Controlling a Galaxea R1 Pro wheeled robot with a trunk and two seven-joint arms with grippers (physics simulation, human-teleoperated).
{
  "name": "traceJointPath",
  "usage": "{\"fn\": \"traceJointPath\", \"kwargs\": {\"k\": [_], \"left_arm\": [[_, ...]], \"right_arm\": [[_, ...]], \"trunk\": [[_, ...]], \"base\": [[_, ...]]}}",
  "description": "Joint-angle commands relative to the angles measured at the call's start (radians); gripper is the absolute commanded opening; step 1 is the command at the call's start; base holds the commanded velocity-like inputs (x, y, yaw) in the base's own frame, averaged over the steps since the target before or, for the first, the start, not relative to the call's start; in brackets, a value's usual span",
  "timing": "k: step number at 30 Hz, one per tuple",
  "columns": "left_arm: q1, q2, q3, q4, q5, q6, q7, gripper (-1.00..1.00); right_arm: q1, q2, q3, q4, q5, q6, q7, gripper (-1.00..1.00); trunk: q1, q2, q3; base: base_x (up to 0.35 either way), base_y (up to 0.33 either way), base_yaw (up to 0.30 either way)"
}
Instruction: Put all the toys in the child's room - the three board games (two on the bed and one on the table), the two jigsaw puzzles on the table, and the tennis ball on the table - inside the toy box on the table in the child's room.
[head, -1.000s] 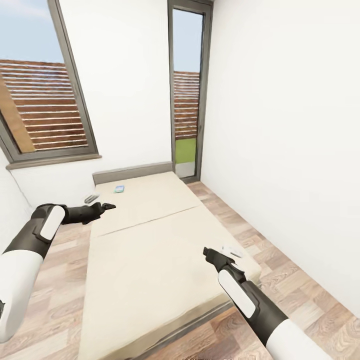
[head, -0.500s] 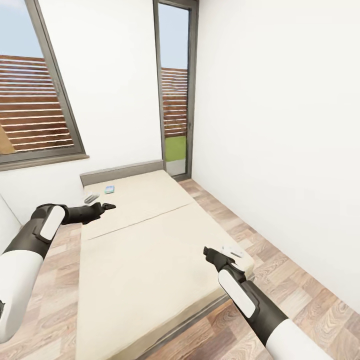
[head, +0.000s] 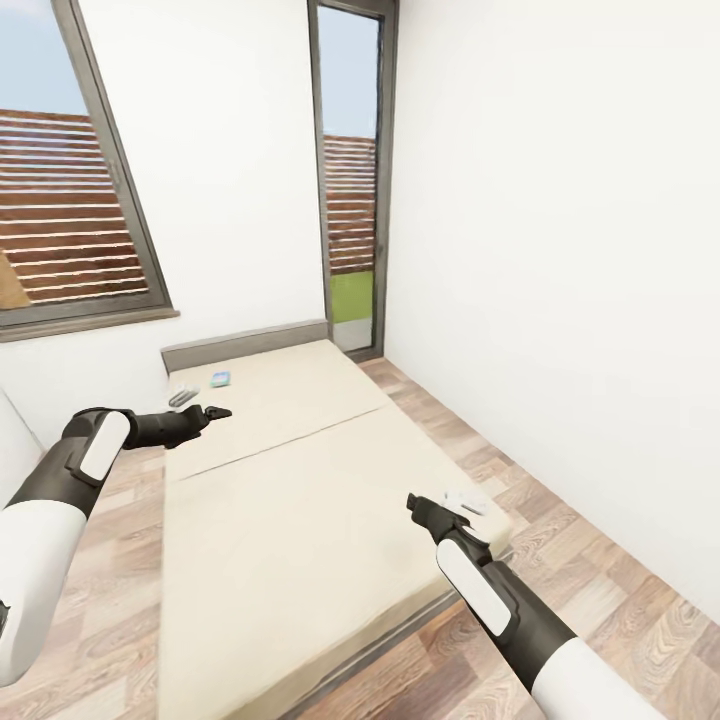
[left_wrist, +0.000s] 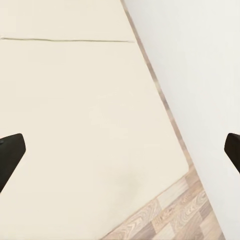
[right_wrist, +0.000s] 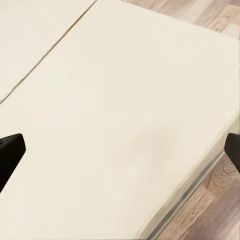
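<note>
The bed (head: 300, 500) with its beige two-part mattress and grey headboard (head: 245, 345) lies ahead of me. A small blue board game (head: 220, 379) rests flat on the mattress close to the headboard. My left gripper (head: 216, 411) hovers open over the bed's left edge, a little nearer to me than that box. My right gripper (head: 414, 504) is open above the bed's near right corner. The left wrist view has bare mattress (left_wrist: 90, 125) between the left gripper's (left_wrist: 120, 155) spread fingertips. Bare mattress (right_wrist: 125, 125) also lies under the right gripper (right_wrist: 120, 152). The table, toy box, jigsaw puzzles and tennis ball are out of view.
A large window (head: 70, 200) is in the far wall at the left, and a tall glass door (head: 350, 180) stands beyond the headboard. A white wall (head: 560, 250) runs along the right. Strips of wooden floor (head: 570, 560) flank the bed.
The camera swung right over the first half second, so the bed and window slid left in view. Since then nothing has moved, and both arms keep their pose.
</note>
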Motion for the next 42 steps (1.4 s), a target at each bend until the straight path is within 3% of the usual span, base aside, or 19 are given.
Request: {"fn": "traceJointPath", "kwargs": {"k": [1,42], "left_arm": [[-0.001,0.0,0.003,0.0,-0.006,0.005,-0.007,1.0],[-0.001,-0.011,0.003,0.0,-0.007,0.005,-0.007,1.0]], "right_arm": [[-0.001,-0.001,0.003,-0.002,-0.003,0.004,-0.007,1.0],[-0.001,0.0,0.007,0.012,-0.003,0.004,-0.007,1.0]], "trunk": [[0.001,-0.002,-0.002],[0.001,-0.002,-0.003]], "base": [[0.0,0.203,0.0],[0.0,0.102,0.0]]}}
